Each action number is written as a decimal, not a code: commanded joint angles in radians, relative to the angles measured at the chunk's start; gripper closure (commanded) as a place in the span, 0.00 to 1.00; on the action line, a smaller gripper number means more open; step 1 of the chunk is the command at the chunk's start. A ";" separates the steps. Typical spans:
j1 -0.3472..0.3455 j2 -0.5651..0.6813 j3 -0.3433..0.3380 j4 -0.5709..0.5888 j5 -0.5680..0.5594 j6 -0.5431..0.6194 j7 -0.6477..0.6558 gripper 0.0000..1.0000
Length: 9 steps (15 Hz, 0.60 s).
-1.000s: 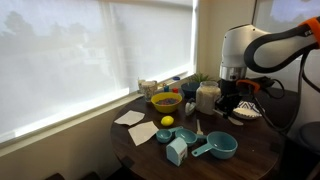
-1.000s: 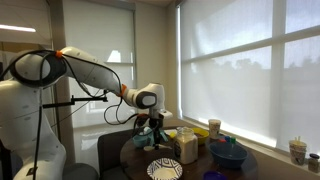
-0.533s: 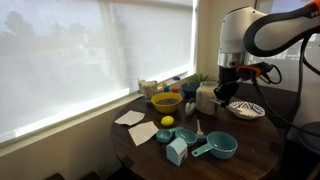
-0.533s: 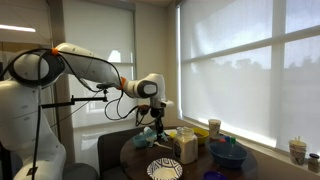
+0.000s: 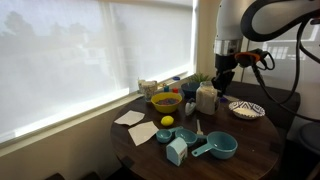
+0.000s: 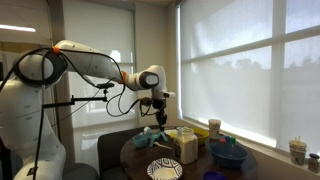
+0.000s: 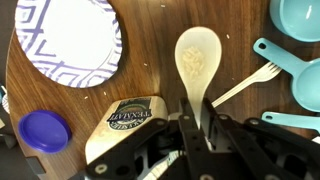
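My gripper [image 7: 190,118] is shut on the handle of a pale wooden spoon [image 7: 197,62] and holds it in the air, bowl pointing away from me. In both exterior views the gripper [image 5: 222,78] [image 6: 160,112] hangs well above the round wooden table [image 5: 150,155]. Below the spoon in the wrist view lie a white plate with a purple pattern [image 7: 70,42], a jar with a printed label [image 7: 128,118] and a white plastic fork [image 7: 245,83]. The patterned plate also shows in both exterior views [image 5: 246,109] [image 6: 165,169].
The table carries a yellow bowl [image 5: 166,101], a lemon [image 5: 167,121], teal measuring cups [image 5: 218,147], white napkins [image 5: 129,118], a blue-lidded container [image 7: 45,130] and a tall jar [image 6: 187,145]. A blue bowl [image 6: 228,153] stands by the window blinds.
The gripper has risen from just above the table near the patterned plate to well above it, carrying the spoon up with it.
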 commanded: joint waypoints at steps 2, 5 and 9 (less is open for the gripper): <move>0.001 0.031 -0.006 0.108 -0.053 -0.076 -0.044 0.96; -0.006 0.033 -0.015 0.142 -0.074 -0.085 -0.063 0.96; -0.019 0.036 -0.032 0.155 -0.103 -0.061 -0.052 0.96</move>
